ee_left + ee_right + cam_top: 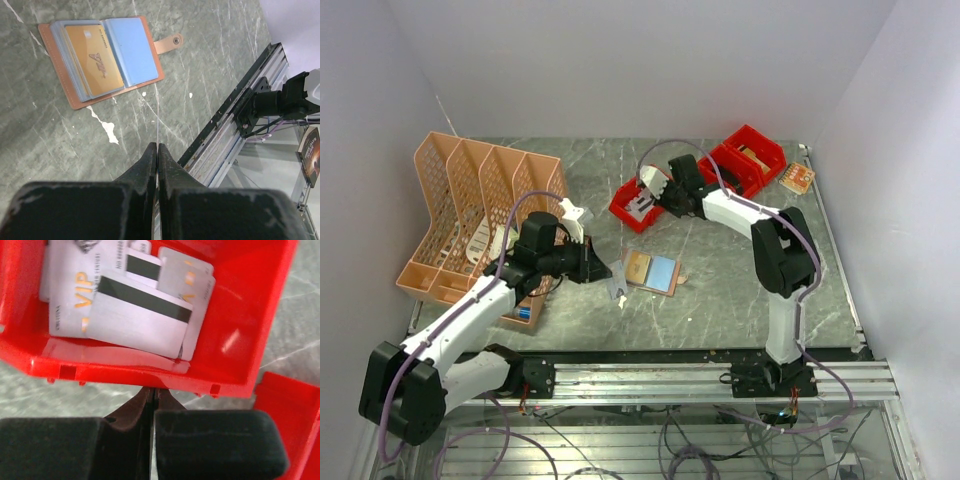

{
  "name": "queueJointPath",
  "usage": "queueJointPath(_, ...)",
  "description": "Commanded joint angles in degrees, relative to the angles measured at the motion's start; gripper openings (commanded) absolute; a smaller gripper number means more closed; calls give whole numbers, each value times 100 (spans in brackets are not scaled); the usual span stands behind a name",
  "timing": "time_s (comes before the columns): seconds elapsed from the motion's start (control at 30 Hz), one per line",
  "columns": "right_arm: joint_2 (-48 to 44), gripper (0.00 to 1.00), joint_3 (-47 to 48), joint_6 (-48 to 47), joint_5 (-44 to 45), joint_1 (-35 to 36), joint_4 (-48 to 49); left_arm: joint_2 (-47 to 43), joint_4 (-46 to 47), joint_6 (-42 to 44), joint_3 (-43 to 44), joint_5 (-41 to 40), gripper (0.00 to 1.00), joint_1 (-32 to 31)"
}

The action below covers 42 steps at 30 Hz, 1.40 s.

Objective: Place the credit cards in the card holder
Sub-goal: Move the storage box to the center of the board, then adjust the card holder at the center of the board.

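Several credit cards (135, 315) in the red bin (252, 340) show stripes only close-up.

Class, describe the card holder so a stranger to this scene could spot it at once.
Start from the grey-green marbled table; near its middle lies the card holder. Unlike the red bins behind it and the peach mesh file rack to its left, it is a flat tan-brown wallet lying open, with a gold card showing and a snap tab.
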Motion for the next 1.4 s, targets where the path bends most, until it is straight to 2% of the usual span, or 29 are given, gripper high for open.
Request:
queueJointPath(0.0, 226, 0, 535, 72, 320, -125, 132, 52, -40, -71, 47, -85, 7, 23)
queueJointPath(0.07, -69, 0, 490, -44, -307, -166, -397, 79, -126, -10, 100, -133, 7, 23)
queueJointPath(0.13, -591, 0, 224, -554, -1603, -178, -1120, 93, -217, 39, 153, -220, 7, 23)
queueJointPath(0.2, -1048, 7, -99, -1408, -3287, -149, -2203, 113, -328, 96, 198, -338, 7, 23)
queueJointPath(0.23, -1221, 11, -303, -1623, -3713, -133, -2565, 120, -379, 125, 223, -383, 7, 23)
queueJointPath(0.3, -1597, 20, -936, -1530, -3953, -128, -2750, 128, -428, 148, 255, -436, 7, 23)
queueJointPath(0.37, -2105, 30, -1558, -1124, -3710, -129, -2529, 90, -343, 86, 222, -378, 7, 22)
queueJointPath(0.47, -2820, 51, -2341, -875, -3375, -126, -2097, 70, 12, -98, 139, -194, 7, 23)
queueJointPath(0.53, -3005, 57, -2637, -872, -3198, -122, -2060, 117, 173, -147, 127, -116, 7, 14)
queueJointPath(0.73, -3010, 58, -3036, -952, -2800, -121, -1999, 242, 351, -216, 128, -52, 7, 14)
queueJointPath(0.93, -2763, 52, -3065, -769, -2436, -116, -1714, 309, 397, -221, 94, -17, 7, 14)
queueJointPath(1.2, -2478, 37, -2955, -581, -1985, -112, -1469, 353, 467, -258, 83, 17, 7, 14)
queueJointPath(1.37, -2461, 19, -2935, -704, -1899, -112, -1551, 412, 525, -269, 78, 62, 7, 14)
